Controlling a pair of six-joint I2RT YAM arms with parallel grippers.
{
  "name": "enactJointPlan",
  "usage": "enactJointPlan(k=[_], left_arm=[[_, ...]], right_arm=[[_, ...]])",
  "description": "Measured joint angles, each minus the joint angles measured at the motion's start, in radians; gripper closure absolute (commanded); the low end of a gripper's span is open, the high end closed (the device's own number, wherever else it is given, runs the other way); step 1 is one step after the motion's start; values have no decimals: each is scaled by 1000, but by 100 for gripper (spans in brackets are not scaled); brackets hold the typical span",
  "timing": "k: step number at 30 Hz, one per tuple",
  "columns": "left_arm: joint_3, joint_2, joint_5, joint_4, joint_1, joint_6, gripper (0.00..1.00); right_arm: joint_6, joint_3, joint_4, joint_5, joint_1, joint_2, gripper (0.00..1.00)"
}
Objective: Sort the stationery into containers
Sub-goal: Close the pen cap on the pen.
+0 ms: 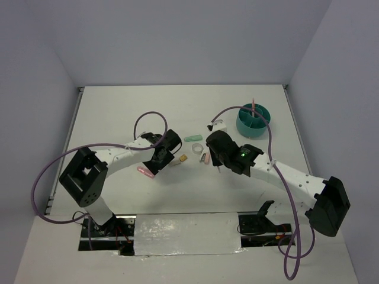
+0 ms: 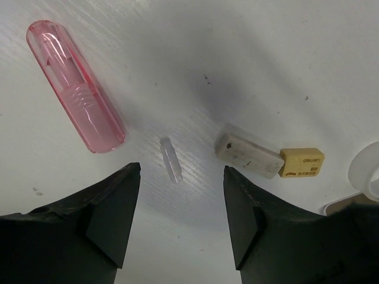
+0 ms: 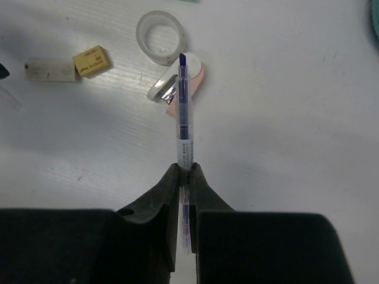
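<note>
Right gripper [image 3: 185,170] pinching slim pen [image 3: 183,109], tip toward 12 o'clock. Left gripper [image 2: 180,173] wide, clear tube [image 2: 170,158] between jaws; pink capsule [image 2: 74,86] at 10 o'clock.

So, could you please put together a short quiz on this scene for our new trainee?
1. True or false: the right end effector is shut on a pen.
2. What lies between the open jaws of the left end effector? A pink capsule; B small clear tube; C tape ring.
3. Fill in: a thin pink pen stands in the teal ____.
Key: 1 true; 2 B; 3 organiser cup.
</note>
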Motion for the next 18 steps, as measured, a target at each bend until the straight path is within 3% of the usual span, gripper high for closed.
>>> enactJointPlan(k=[15, 18], left_arm=[[-28, 79, 59, 48, -2, 0, 30], [-30, 82, 65, 51, -2, 0, 37]], right_arm=[[-33, -19, 50, -27, 0, 0, 100], [-39, -19, 52, -28, 0, -1, 100]])
